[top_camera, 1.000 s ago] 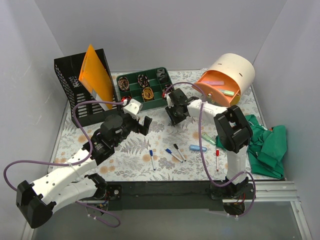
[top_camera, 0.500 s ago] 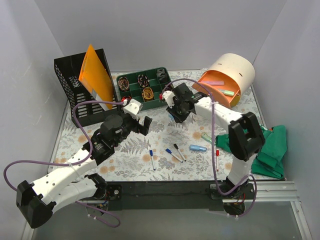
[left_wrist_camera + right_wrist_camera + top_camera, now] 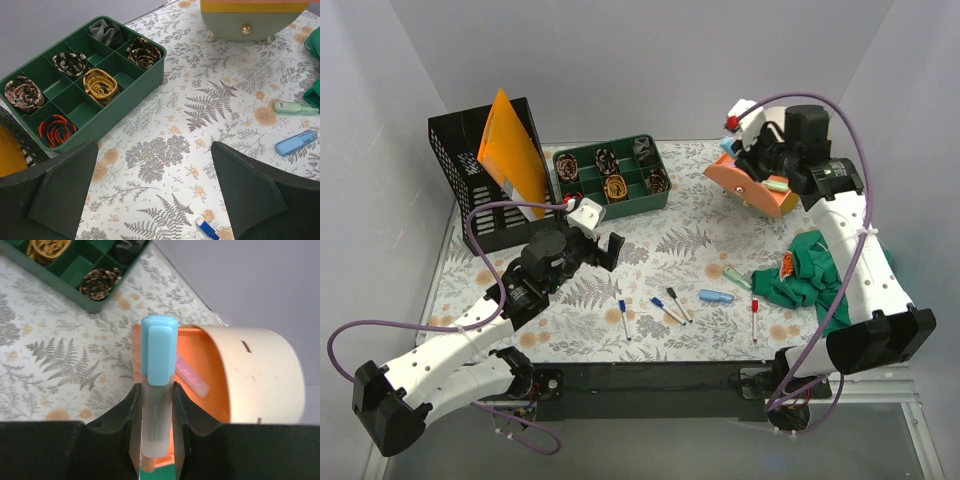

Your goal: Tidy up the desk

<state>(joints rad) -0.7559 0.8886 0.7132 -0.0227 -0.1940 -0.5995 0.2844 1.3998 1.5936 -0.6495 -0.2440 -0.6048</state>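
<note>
The desk has a pale fern-and-flower cover. My right gripper is raised at the back right, over the orange drawer of the cream pen holder. It is shut on a highlighter with a light blue cap and frosted barrel, cap pointing away. A pink highlighter lies in the drawer. My left gripper is open and empty, above the desk in front of the green compartment tray.
The green tray holds rolled items. A black mesh file rack with an orange folder stands at the back left. Several markers, a blue highlighter and a green one lie near the front. A green cloth lies at right.
My right arm has risen from beside the green tray and swung right to the orange drawer, carrying the highlighter. The green cloth has not moved. The left arm has not moved.
</note>
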